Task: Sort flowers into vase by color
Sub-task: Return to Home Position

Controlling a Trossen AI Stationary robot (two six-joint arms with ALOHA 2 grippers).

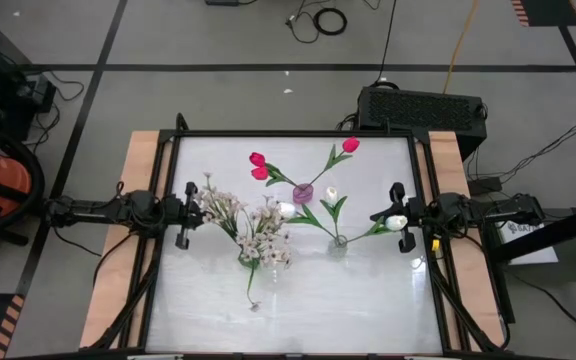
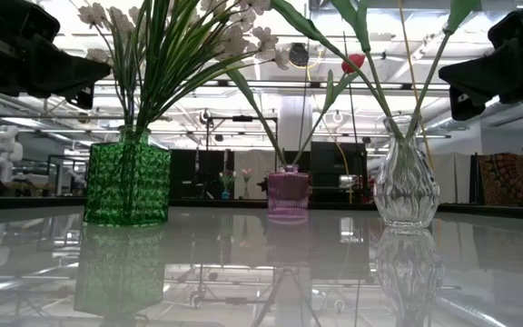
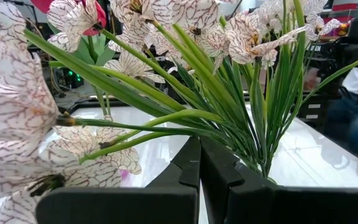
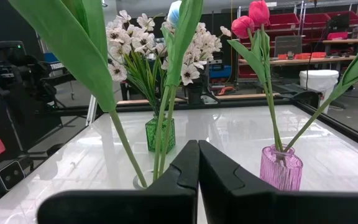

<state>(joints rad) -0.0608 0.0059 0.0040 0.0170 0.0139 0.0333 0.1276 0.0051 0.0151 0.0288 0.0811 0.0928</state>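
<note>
Three vases stand on the white table. A green vase (image 1: 246,258) (image 2: 127,182) holds sprays of cream blossoms (image 1: 238,215) (image 3: 166,25). A pink vase (image 1: 302,192) (image 4: 281,168) holds pink-red tulips (image 1: 259,166) (image 4: 258,12). A clear vase (image 1: 338,240) (image 2: 407,182) holds white tulips (image 1: 396,222); their stems stick into the vase mouths. My left gripper (image 1: 188,214) (image 3: 199,144) hovers shut at the table's left edge, close to the cream blossoms. My right gripper (image 1: 401,214) (image 4: 198,146) hovers shut at the right edge, beside a white tulip head.
A black frame (image 1: 298,134) borders the table, with wooden strips (image 1: 133,230) along both sides. A black box (image 1: 420,108) sits beyond the far right corner. The near edge of the table (image 1: 348,310) is bare.
</note>
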